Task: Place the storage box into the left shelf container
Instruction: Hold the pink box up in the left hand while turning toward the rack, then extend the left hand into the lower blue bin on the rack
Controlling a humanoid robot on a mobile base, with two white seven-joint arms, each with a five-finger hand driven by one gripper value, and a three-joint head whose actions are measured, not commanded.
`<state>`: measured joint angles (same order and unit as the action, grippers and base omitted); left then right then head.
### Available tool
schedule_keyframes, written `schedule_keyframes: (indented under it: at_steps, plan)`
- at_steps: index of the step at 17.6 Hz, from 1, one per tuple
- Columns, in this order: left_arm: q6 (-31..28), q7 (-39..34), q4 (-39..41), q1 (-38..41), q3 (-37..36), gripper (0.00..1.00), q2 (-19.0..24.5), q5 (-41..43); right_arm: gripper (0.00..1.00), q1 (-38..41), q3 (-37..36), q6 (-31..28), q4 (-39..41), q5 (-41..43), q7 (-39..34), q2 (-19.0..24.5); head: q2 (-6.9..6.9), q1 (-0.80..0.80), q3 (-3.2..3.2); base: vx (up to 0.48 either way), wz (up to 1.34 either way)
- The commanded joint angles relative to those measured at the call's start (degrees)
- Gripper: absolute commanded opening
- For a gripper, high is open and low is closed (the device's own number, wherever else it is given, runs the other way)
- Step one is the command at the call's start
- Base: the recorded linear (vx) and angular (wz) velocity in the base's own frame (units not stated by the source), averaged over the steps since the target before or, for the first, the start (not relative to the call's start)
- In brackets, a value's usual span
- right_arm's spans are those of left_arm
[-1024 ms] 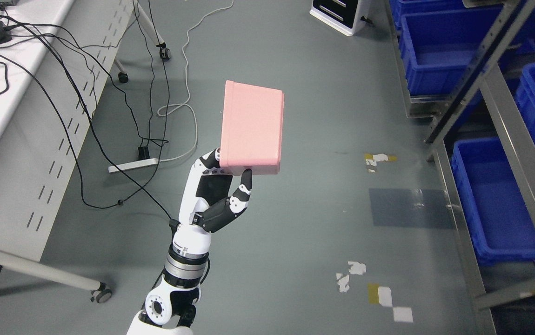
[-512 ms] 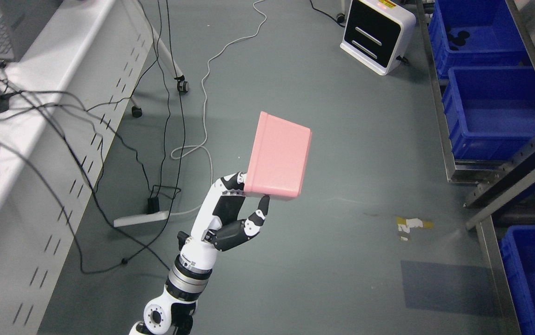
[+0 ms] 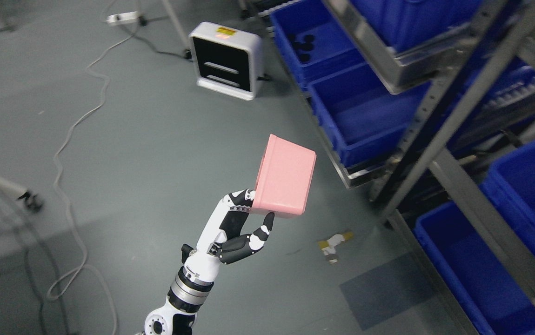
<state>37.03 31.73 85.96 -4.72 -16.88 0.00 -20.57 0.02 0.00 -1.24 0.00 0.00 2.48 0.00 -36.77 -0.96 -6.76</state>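
- A pink storage box (image 3: 285, 178) is held up in the air over the grey floor (image 3: 146, 153), roughly in the middle of the head view.
- The left robot hand (image 3: 238, 229) is clamped on the lower edge of the box: a thumb tip is pressed against its near face, and the other fingers (image 3: 242, 197) are wrapped behind its lower left corner.
- The box is tilted, with its closed bottom face turned toward the camera and its upper end leaning to the right.
- The left arm enters from the bottom edge left of the middle and rises toward the box.
- The right arm is out of the picture.
- A metal shelf (image 3: 453, 181) is seen along the right side, with slanted grey uprights and rails.
- Several blue containers are carried on the shelf: one (image 3: 365, 109) lies just to the upper right of the box, another (image 3: 311, 44) is set behind it with dark round items inside, and a third (image 3: 472, 270) sits at the lower right.
- The box is close to the shelf but apart from it, and it is inside none of the containers.
- A white and black device (image 3: 225, 67) stands on the floor at the upper middle.
- A white cable (image 3: 70, 135) winds across the floor on the left.
- Scraps of tape (image 3: 335, 242) are stuck to the floor below the box.
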Motion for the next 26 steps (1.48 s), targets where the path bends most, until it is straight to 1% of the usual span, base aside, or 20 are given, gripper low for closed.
schedule_keyframes:
  at_steps: [1, 4, 7, 10, 14, 17, 18, 19, 21, 23, 24, 25, 26]
  plan:
    - [0.1, 2.2, -2.2, 3.0, 0.0, 0.03, 1.0, 0.4, 1.00, 0.5, -0.3, 0.0, 1.0, -0.1, 0.0, -1.0, 0.00, 0.00, 0.00, 0.384, -1.30]
    - [0.1, 3.5, -2.4, 4.4, 1.4, 0.03, 1.0, 2.0, 1.00, 0.5, -0.3, 0.0, 1.0, -0.1, 0.0, -1.0, 0.00, 0.00, 0.00, 0.311, -1.29]
    - [-0.1, 4.3, -2.5, 3.1, 4.4, 0.03, 1.0, 4.6, 1.00, 0.5, -0.3, 0.0, 1.0, -0.1, 0.0, -1.0, 0.00, 0.00, 0.00, 0.279, -1.12]
    - [-4.5, 7.7, -2.8, 0.5, 7.8, 0.03, 3.8, 9.6, 1.00, 0.5, -0.3, 0.0, 1.0, -0.1, 0.0, -1.0, 0.00, 0.00, 0.00, 0.240, -0.96]
    - [-6.2, 10.2, -6.2, -6.2, 11.3, 0.03, 7.5, 14.4, 1.00, 0.5, -0.3, 0.0, 1.0, -0.1, 0.0, -1.0, 0.00, 0.00, 0.00, 0.197, -0.75]
    - [-8.1, 10.5, -9.7, -11.1, 11.3, 0.03, 10.6, 17.9, 1.00, 0.5, -0.3, 0.0, 1.0, -0.1, 0.0, -1.0, 0.00, 0.00, 0.00, 0.178, -0.53]
    - [-8.3, 11.8, -12.1, -13.6, 11.3, 0.03, 10.9, 20.1, 1.00, 0.5, -0.3, 0.0, 1.0, -0.1, 0.0, -1.0, 0.00, 0.00, 0.00, 0.177, -0.47]
    - [-8.3, 13.6, -14.4, -16.6, 11.0, 0.03, 10.5, 21.8, 1.00, 0.5, -0.3, 0.0, 1.0, -0.1, 0.0, -1.0, 0.00, 0.00, 0.00, 0.126, -0.36]
    - [-8.3, 14.3, -18.0, -20.5, 9.7, 0.03, 9.0, 25.5, 1.00, 0.5, -0.3, 0.0, 1.0, -0.1, 0.0, -1.0, 0.00, 0.00, 0.00, 0.136, -0.32]
    - [-8.2, 14.3, -21.7, -23.1, 7.3, 0.03, 6.2, 30.3, 1.00, 0.5, -0.3, 0.0, 1.0, -0.1, 0.0, -1.0, 0.00, 0.00, 0.00, 0.112, -0.23]
    - [-8.0, 14.3, -23.0, -24.0, 6.3, 0.03, 4.7, 33.1, 1.00, 0.5, -0.3, 0.0, 1.0, -0.1, 0.0, -1.0, 0.00, 0.00, 0.00, 0.073, -0.18]
    - [-7.5, 14.3, -26.0, -25.0, 5.2, 0.03, 2.4, 38.1, 1.00, 0.5, -0.3, 0.0, 1.0, -0.1, 0.0, -1.0, 0.00, 0.00, 0.00, 0.073, -0.18]
    - [-7.0, 14.3, -28.6, -25.4, 5.2, 0.03, 1.0, 42.4, 1.00, 0.5, -0.3, 0.0, 1.0, -0.1, 0.0, -1.0, 0.00, 0.00, 0.00, 0.066, -0.16]
